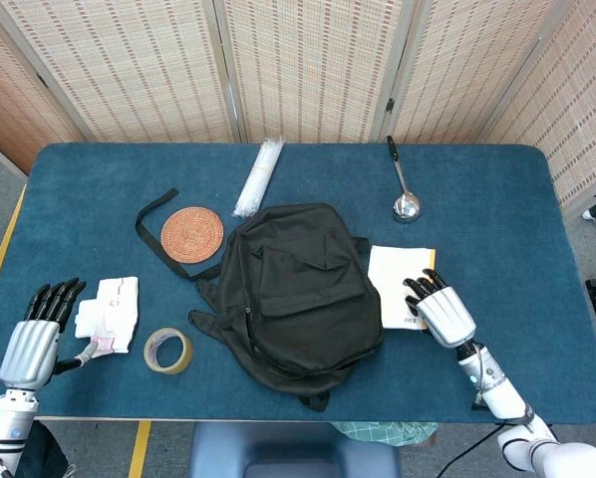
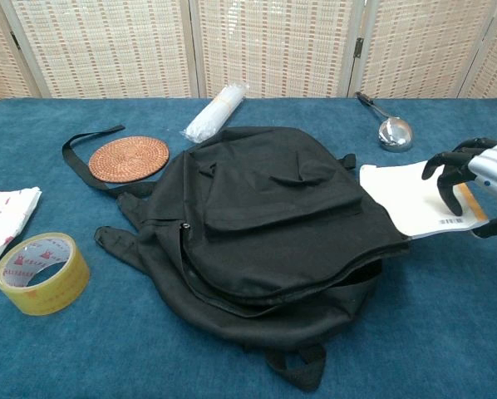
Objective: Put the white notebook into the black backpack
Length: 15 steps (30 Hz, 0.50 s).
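The right robot hand [image 1: 440,307] rested its dark fingertips [image 2: 445,169] on the white notebook [image 1: 399,282], near the table's [image 1: 497,219] right front part; whether it gripped the notebook, I cannot tell. A barcode label showed on the cover, unreadable. The notebook touched the black backpack [image 1: 296,289] at mid-table. The left robot hand [image 1: 41,335] hovered spread and empty at the left front edge, beside a printed packet [image 1: 111,313] and a yellow tape roll [image 2: 39,271] bearing red illegible print.
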Motion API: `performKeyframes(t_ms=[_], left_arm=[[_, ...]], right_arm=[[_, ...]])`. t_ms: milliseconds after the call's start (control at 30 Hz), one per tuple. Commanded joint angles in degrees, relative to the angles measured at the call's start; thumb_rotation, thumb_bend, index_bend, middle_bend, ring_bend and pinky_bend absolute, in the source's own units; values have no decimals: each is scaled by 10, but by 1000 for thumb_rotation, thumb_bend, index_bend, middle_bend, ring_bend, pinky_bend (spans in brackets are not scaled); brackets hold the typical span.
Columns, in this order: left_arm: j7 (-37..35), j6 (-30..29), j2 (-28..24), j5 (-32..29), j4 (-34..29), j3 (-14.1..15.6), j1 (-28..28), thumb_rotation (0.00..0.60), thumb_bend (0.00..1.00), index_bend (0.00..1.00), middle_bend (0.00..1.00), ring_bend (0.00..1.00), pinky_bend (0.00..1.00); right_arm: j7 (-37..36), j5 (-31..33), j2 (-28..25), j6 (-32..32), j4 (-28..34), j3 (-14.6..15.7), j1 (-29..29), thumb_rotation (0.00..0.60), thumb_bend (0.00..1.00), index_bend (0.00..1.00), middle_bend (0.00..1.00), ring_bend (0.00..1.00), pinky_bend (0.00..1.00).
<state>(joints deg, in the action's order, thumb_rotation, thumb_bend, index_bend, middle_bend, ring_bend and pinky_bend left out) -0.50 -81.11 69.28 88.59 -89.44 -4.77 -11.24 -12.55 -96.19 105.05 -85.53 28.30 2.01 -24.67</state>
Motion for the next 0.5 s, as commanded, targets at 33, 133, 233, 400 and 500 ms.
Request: performKeyframes(t_ms=[33, 133, 233, 400, 500], left_arm=[[-17, 26, -13, 20, -3, -5, -28, 600, 337, 96, 86, 94, 0], [-39, 56, -20, 34, 0, -6, -57, 600, 338, 108, 86, 97, 0], [-67, 90, -27, 46, 3, -7, -88, 600, 337, 119, 86, 98, 0], [-117, 145, -39, 74, 2, -5, -144, 600, 337, 132, 86, 98, 0], [-141, 174, -42, 93, -1, -2, -178, 600, 337, 136, 86, 98, 0]], right_arm=[[6, 7, -10, -19, 4, -9, 6, 600, 474, 764, 373, 382, 243], [15, 13, -20, -36, 11, -19, 10, 600, 492, 784, 383, 395, 246], [25, 16, -37, -55, 25, -27, 11, 600, 498, 785, 383, 394, 246], [55, 12, -77, -91, 69, -43, 1, 600, 504, 785, 383, 396, 246], [80, 7, -110, -112, 118, -55, -11, 600, 503, 786, 384, 395, 246]])
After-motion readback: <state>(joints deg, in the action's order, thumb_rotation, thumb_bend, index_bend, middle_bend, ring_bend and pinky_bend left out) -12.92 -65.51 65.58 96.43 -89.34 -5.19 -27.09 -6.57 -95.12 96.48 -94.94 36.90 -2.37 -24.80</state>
